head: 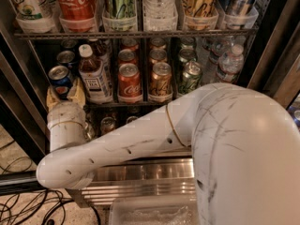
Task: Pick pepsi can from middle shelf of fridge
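Note:
The pepsi can (61,80), short and blue with a silver top, stands at the left end of the middle shelf (140,103) of the fridge (263,55). My gripper (64,95) is at the can's lower part, its tan tips showing on either side of the can. The white wrist (65,125) rises from below to the can. The large white arm (234,149) fills the lower right and hides part of the fridge's lower shelf.
To the can's right stand a white-capped bottle (92,74), a red Coca-Cola can (129,81), a gold can (161,81), a green can (190,76) and water bottles (229,62). The upper rack (140,33) bears tall cans. Cables (28,205) lie on the floor.

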{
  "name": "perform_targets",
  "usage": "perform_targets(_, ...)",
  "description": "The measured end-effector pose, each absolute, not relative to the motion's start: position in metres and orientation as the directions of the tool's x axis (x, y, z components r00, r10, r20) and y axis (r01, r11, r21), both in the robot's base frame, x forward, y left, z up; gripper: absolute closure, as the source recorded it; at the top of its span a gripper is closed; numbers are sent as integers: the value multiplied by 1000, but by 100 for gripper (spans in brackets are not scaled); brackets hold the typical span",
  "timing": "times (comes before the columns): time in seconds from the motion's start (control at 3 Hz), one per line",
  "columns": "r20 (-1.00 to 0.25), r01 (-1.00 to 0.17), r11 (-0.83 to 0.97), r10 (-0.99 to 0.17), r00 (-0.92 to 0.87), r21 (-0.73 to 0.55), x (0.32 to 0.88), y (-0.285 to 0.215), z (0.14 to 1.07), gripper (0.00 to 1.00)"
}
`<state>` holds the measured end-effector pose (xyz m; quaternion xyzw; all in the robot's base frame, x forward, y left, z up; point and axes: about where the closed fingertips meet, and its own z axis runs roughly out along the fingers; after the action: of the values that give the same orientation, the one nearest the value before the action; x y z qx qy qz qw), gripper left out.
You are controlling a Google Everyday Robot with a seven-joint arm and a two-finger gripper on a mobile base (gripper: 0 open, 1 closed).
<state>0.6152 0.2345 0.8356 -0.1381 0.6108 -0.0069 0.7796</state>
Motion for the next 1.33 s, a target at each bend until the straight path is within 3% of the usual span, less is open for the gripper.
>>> perform_targets(0.33,-956,-185,960,-161,245,-209,614,237,837,100)
perform_targets(0.67,-956,-185,960,-161,245,-209,614,237,837,100)
perform_targets(1.33,-953,-253,959,-46,301,-126,600,241,883,100)
